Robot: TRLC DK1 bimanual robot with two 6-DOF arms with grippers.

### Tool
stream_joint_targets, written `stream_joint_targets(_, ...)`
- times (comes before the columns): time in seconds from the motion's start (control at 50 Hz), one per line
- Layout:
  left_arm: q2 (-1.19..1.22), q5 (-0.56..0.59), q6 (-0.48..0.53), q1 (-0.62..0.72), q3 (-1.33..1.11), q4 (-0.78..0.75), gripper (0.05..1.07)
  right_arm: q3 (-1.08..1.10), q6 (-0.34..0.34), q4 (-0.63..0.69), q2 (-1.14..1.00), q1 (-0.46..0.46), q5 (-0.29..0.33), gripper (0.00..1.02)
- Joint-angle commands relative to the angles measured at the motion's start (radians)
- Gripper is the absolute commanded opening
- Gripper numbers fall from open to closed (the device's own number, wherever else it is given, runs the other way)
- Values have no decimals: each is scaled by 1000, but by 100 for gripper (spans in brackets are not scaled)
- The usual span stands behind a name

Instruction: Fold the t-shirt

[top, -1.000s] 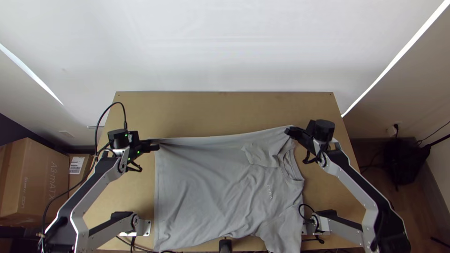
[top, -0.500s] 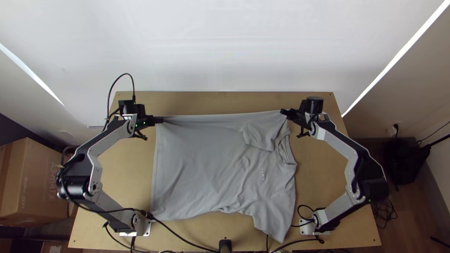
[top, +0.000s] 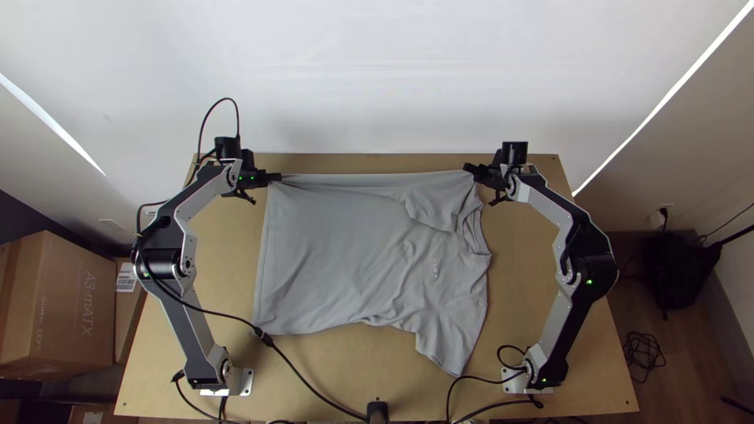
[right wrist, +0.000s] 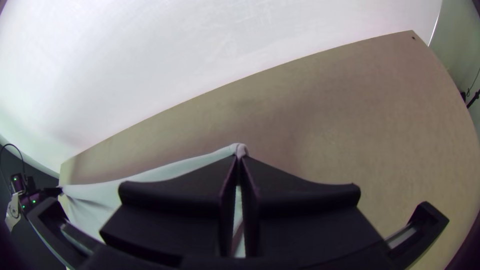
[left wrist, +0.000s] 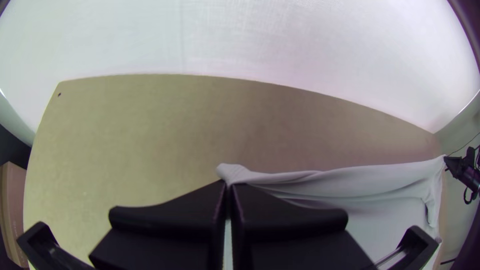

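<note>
A grey t-shirt (top: 338, 251) lies mostly spread across the table in the top view, hem at the left, collar and small print at the right, with some wrinkles and one sleeve laid over the body. My left gripper (top: 275, 178) is shut on its far hem corner; in the left wrist view the left gripper (left wrist: 229, 185) pinches a fold of the cloth. At the far shoulder side, my right gripper (top: 469, 169) is shut on the fabric, and the right wrist view has the right gripper (right wrist: 238, 159) with cloth between its tips. The far edge stretches taut between both.
The wooden table (top: 550, 314) shows bare wood around the shirt. Black cables (top: 306, 381) run along its near edge at the left and right. A cardboard box (top: 55, 298) stands beyond the left side, and a white wall rises behind the far edge.
Both grippers have moved toward the table's far edge, still holding the shirt. The whole shirt has slid the same way, away from the near edge, and more bare table shows there.
</note>
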State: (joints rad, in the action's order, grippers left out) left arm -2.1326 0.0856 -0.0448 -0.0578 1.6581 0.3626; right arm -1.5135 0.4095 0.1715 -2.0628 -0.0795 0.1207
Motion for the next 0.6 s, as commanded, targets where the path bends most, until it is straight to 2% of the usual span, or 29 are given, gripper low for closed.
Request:
stream_joint_targets(0.0, -55, -33, -3, -10, 95, 29, 8, -90, -11, 22, -59, 38, -36, 2)
stream_joint_targets(0.24, -122, -33, -61, -10, 313, 257, 8, -223, 0, 131, -115, 41, -47, 2)
stream_joint_targets(0.42, -58, -23, -78, -11, 298, 340, 8, -212, 6, 172, -59, 37, -47, 2)
stream_joint_targets(0.58, 13, -4, -75, -10, 215, 343, 8, -174, 6, 203, 3, 34, -46, 2)
